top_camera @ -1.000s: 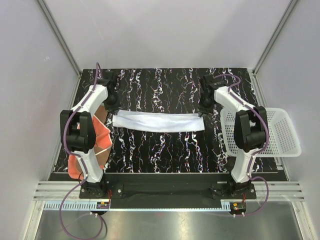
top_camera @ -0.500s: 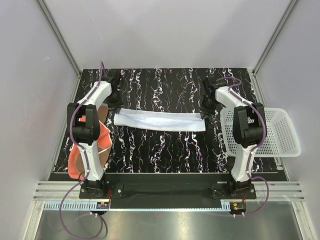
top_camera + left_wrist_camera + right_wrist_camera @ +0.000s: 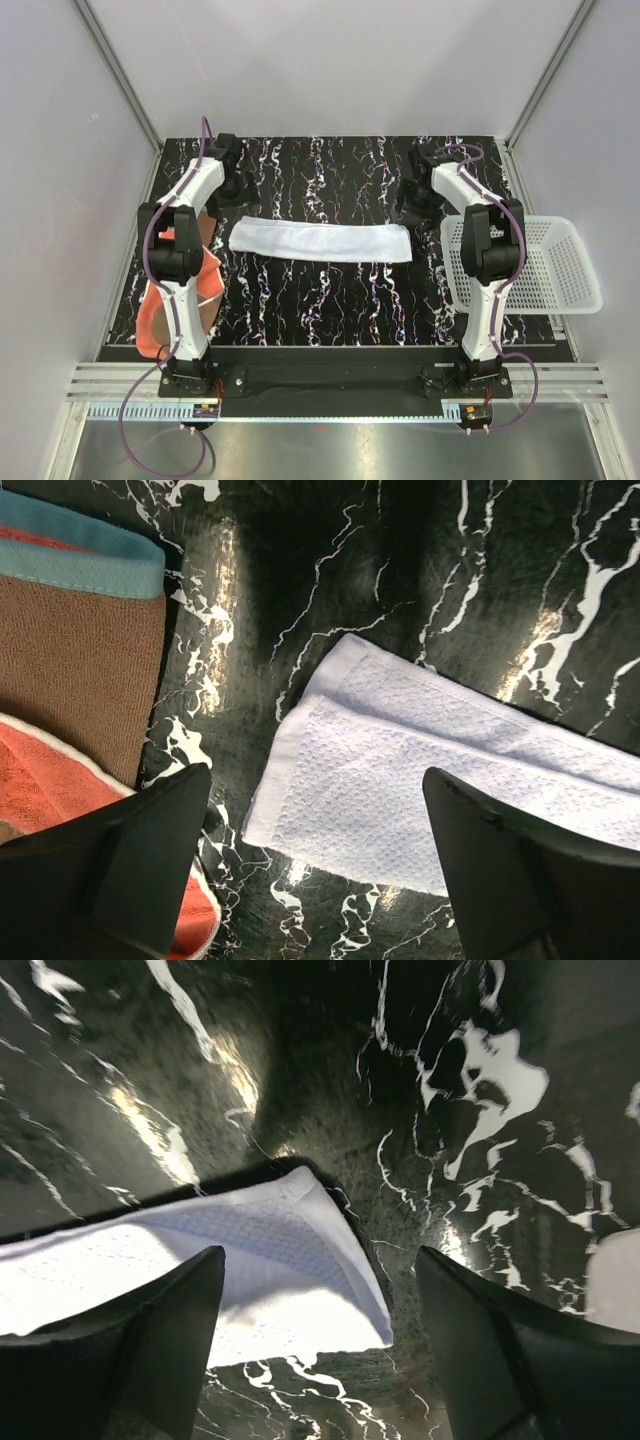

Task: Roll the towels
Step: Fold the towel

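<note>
**Status.** White towel [image 3: 320,241] folded into a long narrow strip, flat on the table [image 3: 330,300], stretched left to right across the middle. Not yet rolled. Orange towel [image 3: 150,322] loosely folded over at the left edge, partly under the left arm, brownish reverse showing at the far corner.

**Grippers.** Left gripper [image 3: 315,780]: fingers spread wide, grasping nothing, poised over the left end of the strip. Right gripper [image 3: 320,1255]: likewise spread wide and empty, over the right end. No contact with the cloth discernible in either wrist view.

**Step in hand (judged).** Strip laid out and let go; rolling of the first towel about to begin.

**Next move (judged).**
1. Select one short end as the start of the roll.
2. Lower onto that end and pinch all layers together; note the offset layers visible at the left end.
3. Turn the edge over onto the strip and advance toward the far end.
4. Pin the far end with the other gripper, as the glossy surface probably lets the cloth slide.
5. Keep the roll square to the long edges to avoid a cone.
6. Stay clear of the basket [image 3: 560,268] beside the right end.
</note>
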`<state>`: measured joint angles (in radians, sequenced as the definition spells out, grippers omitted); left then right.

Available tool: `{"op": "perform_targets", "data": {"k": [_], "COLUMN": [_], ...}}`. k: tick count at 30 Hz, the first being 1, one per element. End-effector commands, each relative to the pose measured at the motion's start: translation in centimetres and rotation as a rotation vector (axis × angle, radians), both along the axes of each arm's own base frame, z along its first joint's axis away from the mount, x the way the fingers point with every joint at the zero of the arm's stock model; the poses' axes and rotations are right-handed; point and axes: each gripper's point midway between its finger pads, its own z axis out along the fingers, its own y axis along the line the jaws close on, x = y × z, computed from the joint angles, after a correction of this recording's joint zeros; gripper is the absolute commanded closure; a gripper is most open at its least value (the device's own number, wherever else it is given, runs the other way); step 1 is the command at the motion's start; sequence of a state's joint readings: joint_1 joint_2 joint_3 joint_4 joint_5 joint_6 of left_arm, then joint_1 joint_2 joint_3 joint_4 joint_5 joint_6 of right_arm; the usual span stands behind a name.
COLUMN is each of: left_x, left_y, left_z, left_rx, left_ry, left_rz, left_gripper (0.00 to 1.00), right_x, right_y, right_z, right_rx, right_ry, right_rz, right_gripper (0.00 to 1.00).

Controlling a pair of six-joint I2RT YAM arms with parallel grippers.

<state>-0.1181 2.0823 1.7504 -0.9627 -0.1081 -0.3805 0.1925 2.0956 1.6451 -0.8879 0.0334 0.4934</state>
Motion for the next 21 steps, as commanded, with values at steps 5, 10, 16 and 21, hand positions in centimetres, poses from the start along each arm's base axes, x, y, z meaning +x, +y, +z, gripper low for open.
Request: {"op": "perform_targets", "data": {"k": [5, 10, 16, 21], "left_x": [0.2, -3.3, -6.7, -9.4], "left_y": [-0.2, -0.4, -1.1, -0.4], "left_z": [5.7, 6.9, 7.2, 4.2], "left_rx": [-0.032, -0.067, -0.114, -0.084], "left_ry": [-0.182, -0.217, -0.258, -0.229], "left_rz": [-0.008, -0.019, -0.040, -0.043], "left_gripper": [0.04, 0.04, 0.04, 0.04], "right_x": [1.5, -1.7, -7.0, -8.5], "right_y": [-1.6, -1.9, 0.5, 1.3], "right_z": [7.9, 9.9, 6.9, 4.3], "right_rx": [-0.057, -0.025, 0.097, 0.131], "right_ry": [-0.147, -0.200, -0.161, -0.116], "right_rz": [-0.022, -0.065, -0.066, -0.041], "right_gripper": [0.14, 0.14, 0.24, 0.40]}}
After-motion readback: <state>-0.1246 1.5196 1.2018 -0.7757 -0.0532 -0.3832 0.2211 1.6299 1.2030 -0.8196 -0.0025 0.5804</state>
